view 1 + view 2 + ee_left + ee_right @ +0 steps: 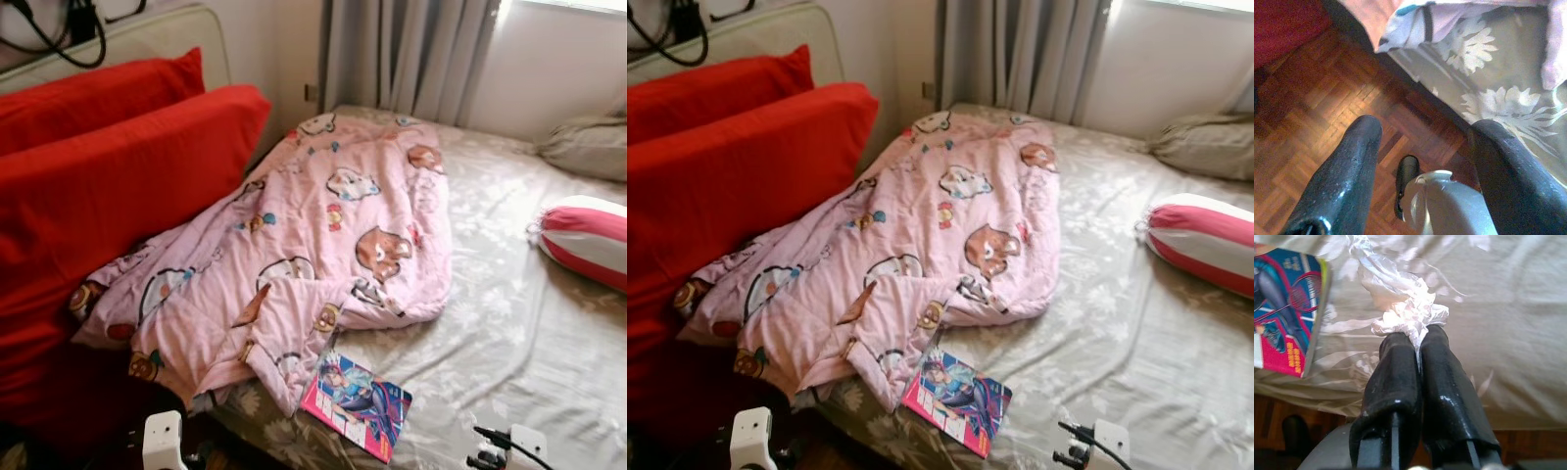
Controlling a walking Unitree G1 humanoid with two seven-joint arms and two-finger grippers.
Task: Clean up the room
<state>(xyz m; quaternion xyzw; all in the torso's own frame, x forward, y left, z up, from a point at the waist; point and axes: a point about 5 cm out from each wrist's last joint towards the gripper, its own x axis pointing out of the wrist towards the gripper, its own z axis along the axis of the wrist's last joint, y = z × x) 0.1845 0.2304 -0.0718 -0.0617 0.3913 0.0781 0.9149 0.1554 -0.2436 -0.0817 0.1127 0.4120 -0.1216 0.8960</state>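
Note:
A crumpled pink cartoon quilt (333,225) lies across the bed's left half. A colourful magazine (358,403) rests on the grey floral sheet (509,323) at the near edge, just below the quilt's corner. In the right wrist view my right gripper (1418,335) is shut on a scrunched white plastic wrapper (1400,308), held just above the sheet beside the magazine (1283,308). My left gripper (1425,132) is open with nothing between its fingers. It hangs over the parquet floor (1317,112) next to the bed's edge.
Two big red pillows (108,186) lean against the headboard (147,39) on the left. A pink-and-white striped bolster (588,240) and a grey pillow (593,147) lie at the right. Grey curtains (402,54) hang behind the bed.

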